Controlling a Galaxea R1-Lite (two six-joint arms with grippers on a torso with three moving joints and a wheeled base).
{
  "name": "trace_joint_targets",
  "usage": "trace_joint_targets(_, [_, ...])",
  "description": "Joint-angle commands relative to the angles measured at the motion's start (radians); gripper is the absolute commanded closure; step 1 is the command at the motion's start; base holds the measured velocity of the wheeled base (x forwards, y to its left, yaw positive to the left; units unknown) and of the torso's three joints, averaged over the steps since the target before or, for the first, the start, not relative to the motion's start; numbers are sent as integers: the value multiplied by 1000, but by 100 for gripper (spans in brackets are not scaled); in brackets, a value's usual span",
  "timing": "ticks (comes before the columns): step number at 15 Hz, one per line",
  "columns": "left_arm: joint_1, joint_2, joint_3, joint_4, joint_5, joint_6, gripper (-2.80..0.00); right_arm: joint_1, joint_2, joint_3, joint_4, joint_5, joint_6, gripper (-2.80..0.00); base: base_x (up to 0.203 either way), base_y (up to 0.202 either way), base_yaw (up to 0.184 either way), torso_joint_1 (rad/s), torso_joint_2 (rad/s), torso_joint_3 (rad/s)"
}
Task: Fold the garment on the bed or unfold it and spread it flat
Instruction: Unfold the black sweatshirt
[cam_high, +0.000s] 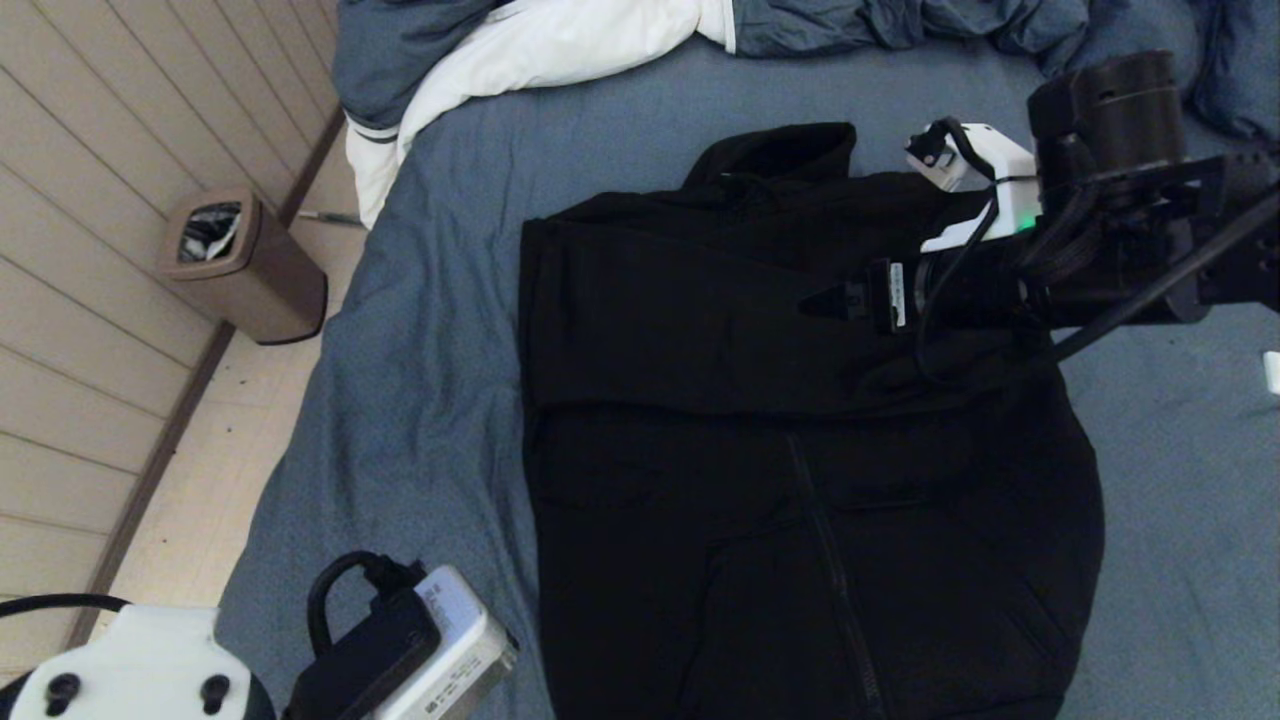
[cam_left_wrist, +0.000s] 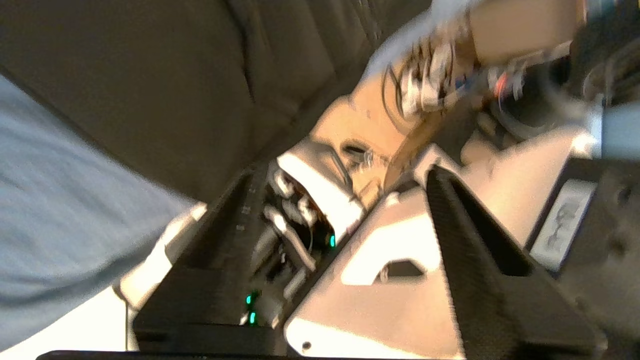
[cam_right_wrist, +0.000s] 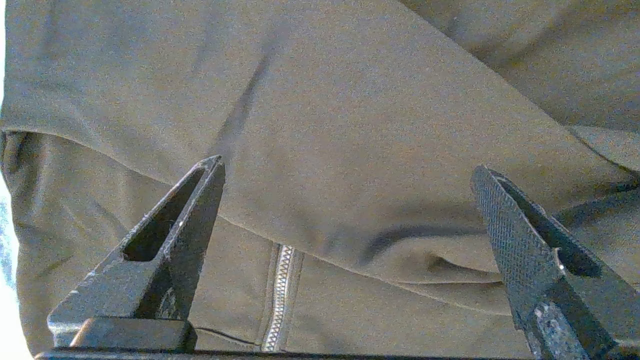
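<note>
The garment (cam_high: 800, 450), a black zip hoodie, lies flat on the bed (cam_high: 420, 400) with a sleeve folded across its chest and the hood towards the far end. My right gripper (cam_high: 830, 300) reaches in from the right, just above that folded sleeve. In the right wrist view the right gripper (cam_right_wrist: 347, 170) is open wide over the sleeve's edge, with nothing between the fingers and the zipper (cam_right_wrist: 282, 295) below. My left arm (cam_high: 400, 650) sits low at the near left, beside the garment. The left gripper (cam_left_wrist: 345, 172) shows its fingers apart and empty, with black cloth (cam_left_wrist: 150, 75) beyond.
A puffy blue-grey duvet with white lining (cam_high: 560, 40) is bunched at the far end of the bed. A brown waste bin (cam_high: 240, 265) stands on the floor left of the bed, by the panelled wall. Bare sheet lies left and right of the hoodie.
</note>
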Motion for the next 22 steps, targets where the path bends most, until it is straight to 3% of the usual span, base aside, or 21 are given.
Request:
trace_joint_targets(1, [92, -3, -36, -1, 0, 3, -280, -15, 0, -26, 4, 0, -1, -280, 0, 0, 0, 0, 0, 0])
trace_joint_targets(4, [311, 127, -143, -11, -31, 11, -280, -89, 1, -53, 18, 0, -15, -280, 0, 0, 0, 0, 0, 0])
trace_joint_targets(6, [381, 246, -191, -58, -88, 10, -280, -116, -16, -69, 97, 1, -20, -280, 0, 0, 0, 0, 0, 0])
trace_joint_targets(8, [403, 365, -220, -135, -135, 7, -280, -146, -68, -80, 164, 6, -1, -280, 0, 0, 0, 0, 0, 0])
trace_joint_targets(11, [418, 486, -302, -208, -166, 8, -280, -290, -125, -55, 235, 41, 61, -280, 0, 0, 0, 0, 0, 0])
trace_joint_targets(13, [442, 497, -312, -213, -215, 8, -280, -422, -168, -50, 307, 143, 72, -280, 0, 0, 0, 0, 0, 0])
trace_joint_targets(15, [455, 500, -343, -205, -243, 6, -280, -534, -190, -44, 383, 320, 77, -280, 0, 0, 0, 0, 0, 0])
trace_joint_targets(22, [417, 592, -547, -188, -243, 7, -280, -546, -134, -16, 401, 333, 74, -280, 0, 0, 0, 0, 0, 0])
